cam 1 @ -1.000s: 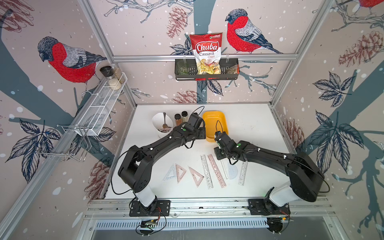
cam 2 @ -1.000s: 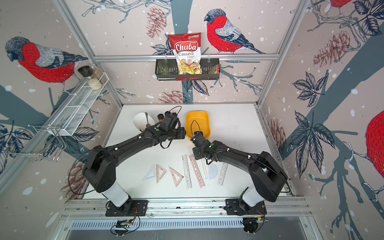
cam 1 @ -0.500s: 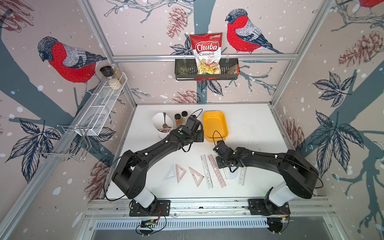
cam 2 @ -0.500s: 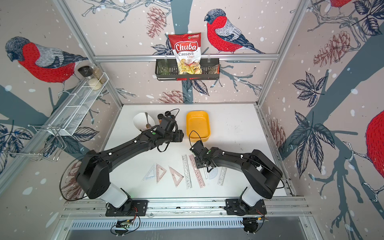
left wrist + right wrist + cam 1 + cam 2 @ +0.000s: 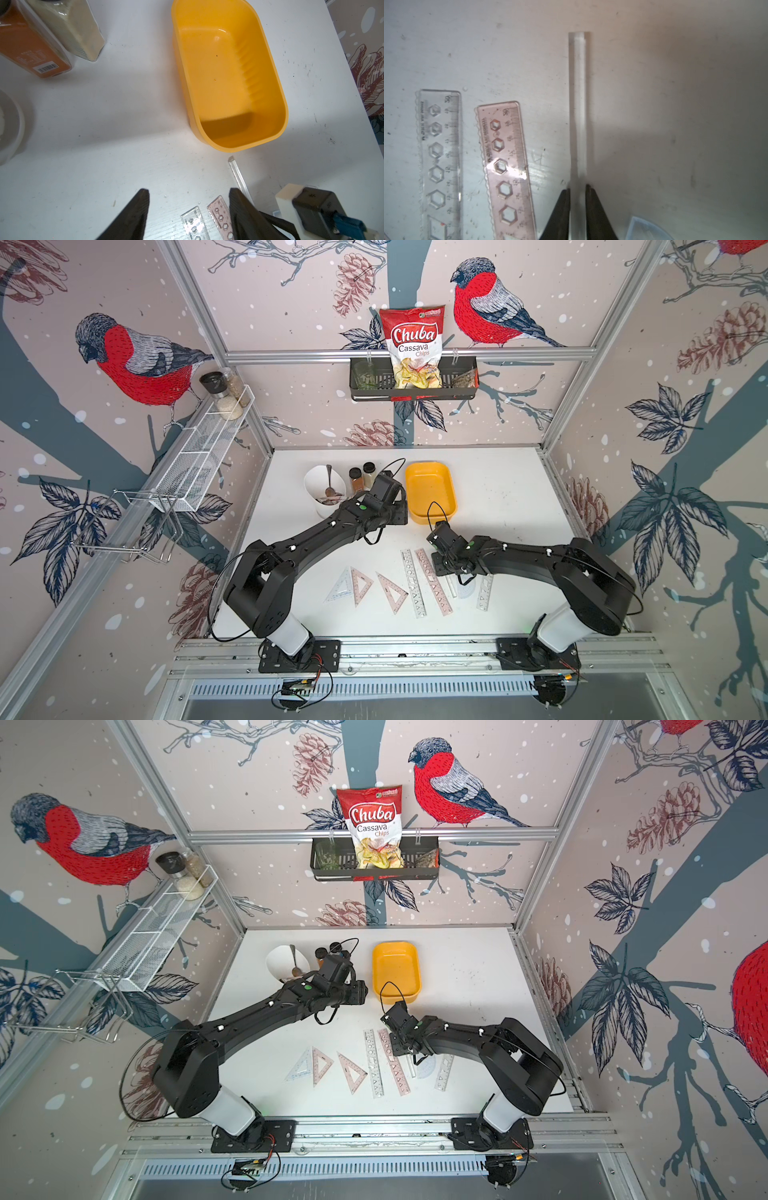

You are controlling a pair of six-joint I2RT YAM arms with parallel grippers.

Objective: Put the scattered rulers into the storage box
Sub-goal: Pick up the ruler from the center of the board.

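Looks barely begun: nothing in box (image 5: 430,489) yet, all eight rulers (image 5: 433,583) flat on table (image 5: 498,489), apart from box. Right gripper (image 5: 578,187) pinched narrow on strip (image 5: 579,104), nearest box; left gripper (image 5: 188,192) gaping, empty, beside box.

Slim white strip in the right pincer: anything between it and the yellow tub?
Nothing visible. Bare white table lies between the slim white plastic strip in the right pincer and the shallow yellow plastic tub. The open left pincer is close beside that gap.
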